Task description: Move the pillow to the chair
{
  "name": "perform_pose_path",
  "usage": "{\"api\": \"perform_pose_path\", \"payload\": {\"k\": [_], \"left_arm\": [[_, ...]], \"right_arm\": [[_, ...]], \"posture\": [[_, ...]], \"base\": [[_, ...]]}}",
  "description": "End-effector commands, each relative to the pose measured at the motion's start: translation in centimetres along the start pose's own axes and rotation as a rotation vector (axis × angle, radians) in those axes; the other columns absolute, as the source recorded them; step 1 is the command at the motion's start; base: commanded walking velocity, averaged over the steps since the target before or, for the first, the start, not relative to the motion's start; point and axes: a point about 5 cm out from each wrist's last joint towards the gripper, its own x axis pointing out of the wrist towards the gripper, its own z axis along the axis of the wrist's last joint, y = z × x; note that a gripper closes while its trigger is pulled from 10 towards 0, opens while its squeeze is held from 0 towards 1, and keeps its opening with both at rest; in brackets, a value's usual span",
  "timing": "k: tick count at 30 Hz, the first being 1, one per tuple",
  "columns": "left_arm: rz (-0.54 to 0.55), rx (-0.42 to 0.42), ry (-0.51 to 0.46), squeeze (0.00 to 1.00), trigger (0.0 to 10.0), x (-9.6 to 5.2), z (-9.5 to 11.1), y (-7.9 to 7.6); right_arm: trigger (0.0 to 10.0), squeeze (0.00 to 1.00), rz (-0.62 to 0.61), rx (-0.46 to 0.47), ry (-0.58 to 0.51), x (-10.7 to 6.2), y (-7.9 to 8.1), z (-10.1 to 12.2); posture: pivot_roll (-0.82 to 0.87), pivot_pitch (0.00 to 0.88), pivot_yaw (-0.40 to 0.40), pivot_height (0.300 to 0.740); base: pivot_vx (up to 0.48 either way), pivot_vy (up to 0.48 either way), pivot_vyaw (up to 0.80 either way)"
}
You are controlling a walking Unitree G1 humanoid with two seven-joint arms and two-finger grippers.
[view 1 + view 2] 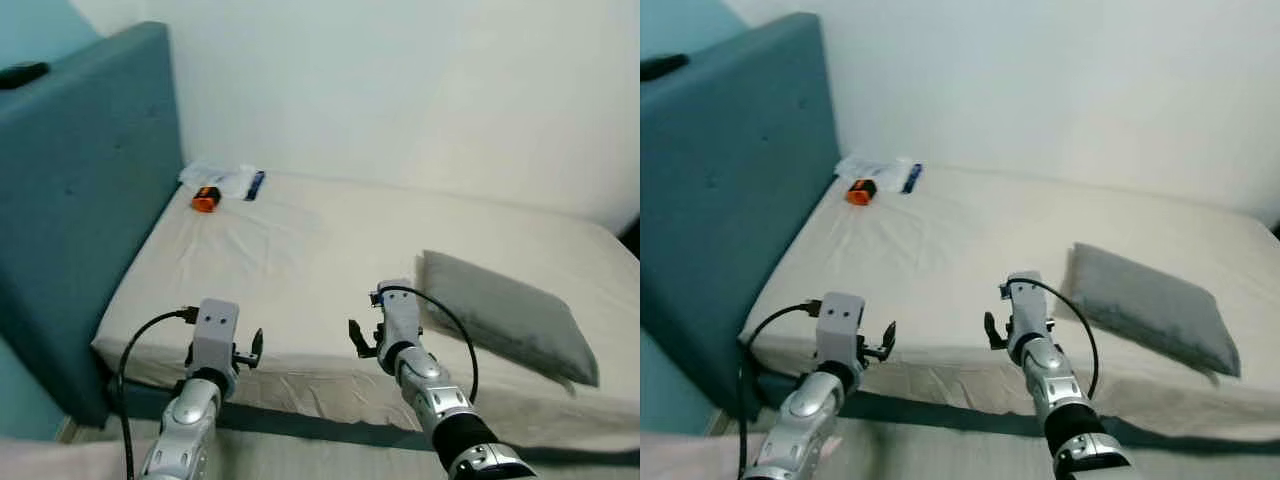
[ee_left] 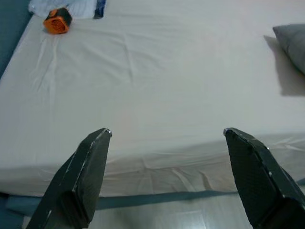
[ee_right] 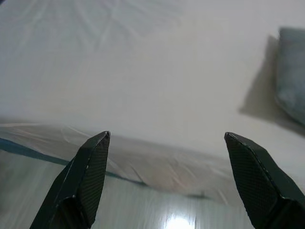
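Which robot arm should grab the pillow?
Probably the right. The pillow lies on the bed's right side, just beyond the open right gripper. The left gripper, also open, faces bare sheet farther away.

We note two silver jointed arms, black looping wrist cables, left gripper (image 2: 167, 179) and right gripper (image 3: 167, 181) with textured black tapered fingers.

Wide bare bed (image 1: 300, 250) sheet ahead of both grippers, open from 10 to 1 o'clock. Grey pillow (image 1: 510, 312) lies at 2 o'clock near the front edge. Orange object (image 1: 205, 199) and plastic packet (image 1: 225, 178) sit far at 11 by the teal headboard (image 1: 80, 200), which walls off 9 o'clock.
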Motion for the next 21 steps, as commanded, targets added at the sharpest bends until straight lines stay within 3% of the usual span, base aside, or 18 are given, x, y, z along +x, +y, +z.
{"api": "perform_pose_path", "payload": {"k": [1,11,21], "left_arm": [[-0.010,-0.007,-0.005,0.00,10.0,0.07,0.09,-0.32],[0.005,-0.016,-0.013,0.00,10.0,0.25,0.35,-0.25],[0.074,-0.057,-0.018,0.00,10.0,-0.04,0.11,0.49]], "right_arm": [[10.0,0.00,-0.018,0.002,0.011,-0.03,-0.57,-0.12],[10.0,0.00,-0.011,-0.006,0.007,0.12,-0.39,0.24],[10.0,0.00,0.041,-0.013,0.003,0.19,0.29,0.26]], "posture": [[0.08,0.000,-0.129,0.708],[0.08,0.000,-0.137,0.708],[0.08,0.000,-0.141,0.708]], "base": [[0.000,0.000,-0.80],[0.000,0.000,-0.80],[0.000,0.000,0.00]]}}
